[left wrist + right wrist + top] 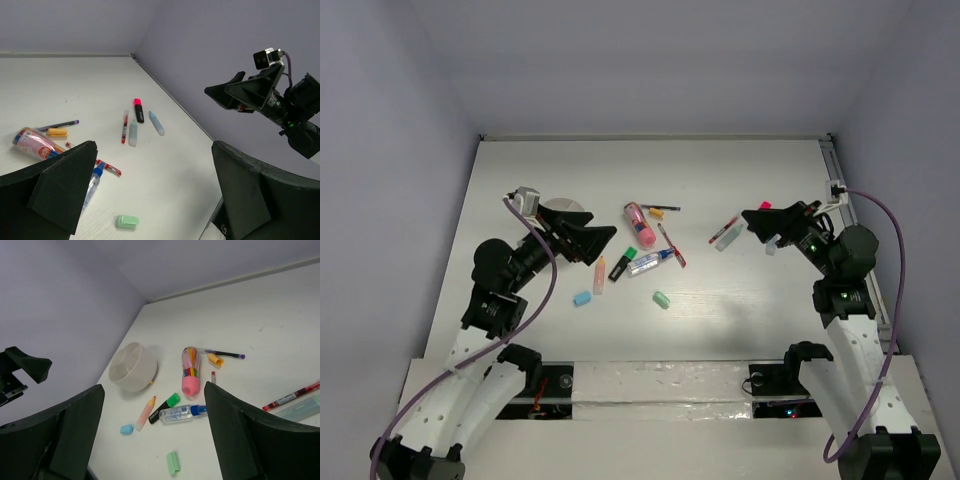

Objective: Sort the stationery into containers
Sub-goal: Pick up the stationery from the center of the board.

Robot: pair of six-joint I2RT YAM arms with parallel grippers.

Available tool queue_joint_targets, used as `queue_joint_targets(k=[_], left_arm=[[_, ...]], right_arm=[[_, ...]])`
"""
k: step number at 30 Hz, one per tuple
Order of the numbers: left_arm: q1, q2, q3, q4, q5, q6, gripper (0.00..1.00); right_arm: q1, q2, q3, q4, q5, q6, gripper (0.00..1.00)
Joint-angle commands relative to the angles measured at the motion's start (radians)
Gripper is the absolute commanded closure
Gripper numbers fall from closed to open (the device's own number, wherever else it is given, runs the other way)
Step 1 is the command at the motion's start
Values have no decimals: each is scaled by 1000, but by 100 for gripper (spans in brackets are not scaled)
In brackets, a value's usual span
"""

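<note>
Our left fingers, wide and empty, hover beside the cup near the counter's left edge. Our right fingers, equally wide, hang near the right edge, ready. The stationery lies loose mid-counter, and the cup seems empty.

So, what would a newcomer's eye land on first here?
The stationery lies jumbled centre-frame in the top view, with the fat pink tube the loudest thing in it. A white divided cup stands left of it, apparently empty. The left end effector and right end effector hang open either side.
</note>
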Motion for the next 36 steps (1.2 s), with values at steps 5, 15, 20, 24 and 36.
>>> queue_joint_targets(k=[5, 15, 20, 24, 36], left_arm=[[-3, 90, -83, 191, 65, -77, 20], [-288, 320, -56, 186, -245, 30, 100], [-415, 490, 53, -5, -506, 176, 97], [-497, 648, 130, -72, -639, 282, 86], [-552, 928, 284, -135, -789, 458, 60]], right_arm=[[-3, 8, 11, 88, -34, 6, 33], [-3, 47, -6, 103, -58, -4, 94], [17, 81, -7, 88, -64, -21, 100], [26, 102, -3, 89, -69, -28, 87], [45, 113, -12, 109, -89, -32, 61]])
